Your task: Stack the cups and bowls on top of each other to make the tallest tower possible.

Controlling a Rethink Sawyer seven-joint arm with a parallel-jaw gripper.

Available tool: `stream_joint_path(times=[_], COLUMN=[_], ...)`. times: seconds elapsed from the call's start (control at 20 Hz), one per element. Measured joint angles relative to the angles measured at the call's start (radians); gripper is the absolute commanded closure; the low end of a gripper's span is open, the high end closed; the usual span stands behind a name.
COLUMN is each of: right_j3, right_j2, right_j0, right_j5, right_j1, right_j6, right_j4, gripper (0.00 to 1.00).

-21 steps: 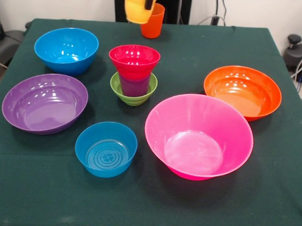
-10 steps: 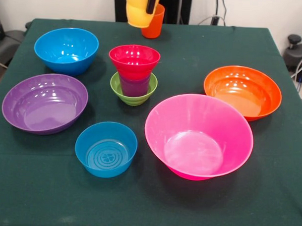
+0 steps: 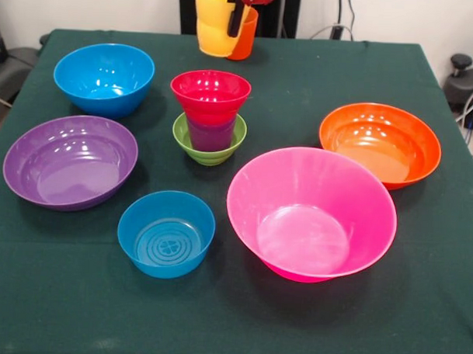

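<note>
My gripper (image 3: pixel 230 20) is shut on the yellow cup (image 3: pixel 213 32) at the table's far edge, one black finger (image 3: pixel 236 23) lying against the cup's right wall. The orange cup (image 3: pixel 247 39) stands right behind it, partly covered. In the middle of the table stands the tower: a green bowl (image 3: pixel 193 137) holding the purple cup (image 3: pixel 211 134), with the red cup (image 3: pixel 211 94) on top. The yellow cup is above and behind the tower, apart from it.
Around the tower lie a blue bowl (image 3: pixel 104 79) at the far left, a purple bowl (image 3: pixel 70 162) at the left, a small blue bowl (image 3: pixel 166 233) in front, the large pink bowl (image 3: pixel 311 213) at the front right and an orange bowl (image 3: pixel 380 143) at the right.
The yellow cup in my gripper has come steadily lower in the picture, now covering more of the orange cup. Everything on the table has stayed put.
</note>
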Motion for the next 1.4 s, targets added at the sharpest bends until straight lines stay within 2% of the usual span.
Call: stream_joint_path(times=[1.4], right_j3=[-0.151], right_j2=[-0.049], right_j0=[0.005], right_j5=[0.0], right_j1=[0.134], right_j6=[0.0], right_j4=[0.077], gripper=[1.0])
